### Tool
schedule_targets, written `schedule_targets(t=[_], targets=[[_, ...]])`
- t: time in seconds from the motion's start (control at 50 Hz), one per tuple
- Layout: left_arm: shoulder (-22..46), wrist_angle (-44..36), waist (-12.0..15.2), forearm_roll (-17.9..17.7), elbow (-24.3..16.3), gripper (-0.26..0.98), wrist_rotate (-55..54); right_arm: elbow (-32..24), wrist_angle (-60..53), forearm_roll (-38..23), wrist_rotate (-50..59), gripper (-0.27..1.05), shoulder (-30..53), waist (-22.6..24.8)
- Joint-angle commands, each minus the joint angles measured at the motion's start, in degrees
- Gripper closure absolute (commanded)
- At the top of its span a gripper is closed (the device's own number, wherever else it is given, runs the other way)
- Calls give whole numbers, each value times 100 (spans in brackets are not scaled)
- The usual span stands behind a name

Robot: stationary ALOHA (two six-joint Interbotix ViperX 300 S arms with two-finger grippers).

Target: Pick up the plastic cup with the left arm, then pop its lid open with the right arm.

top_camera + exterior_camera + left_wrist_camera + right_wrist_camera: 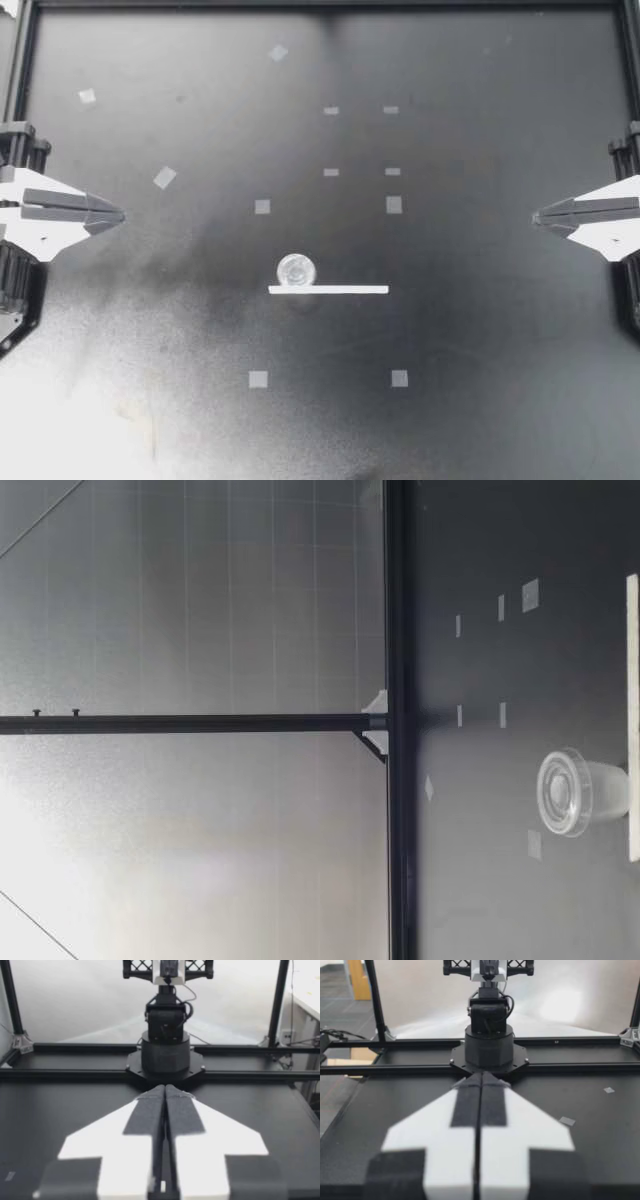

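Top view: my left claw at desk's left edge, my right claw at right edge, both pinched closed (empty); clear cup upright mid-desk, just beside white strip.

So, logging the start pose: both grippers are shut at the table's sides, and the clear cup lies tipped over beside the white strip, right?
Not quite: the clear cup stands upright beside the white strip, as its round rim in the top view shows. The left gripper and right gripper are indeed shut.
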Motion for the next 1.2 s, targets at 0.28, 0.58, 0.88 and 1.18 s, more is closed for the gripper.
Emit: schedule_targets(t=[0.28,0.58,0.88,1.18], targets=[[-18,-97,105,-9,272,84,0,-176,35,9,281,91,193,-44],[703,615,105,-9,-281,79,18,-1723,1811,0,255,91,1406,-141],[1327,-18,105,0,18,45,-9,-2646,1898,0,272,92,3331,-141],[2224,-501,105,-9,132,17,-53,-2944,1688,26,659,92,4623,-141]])
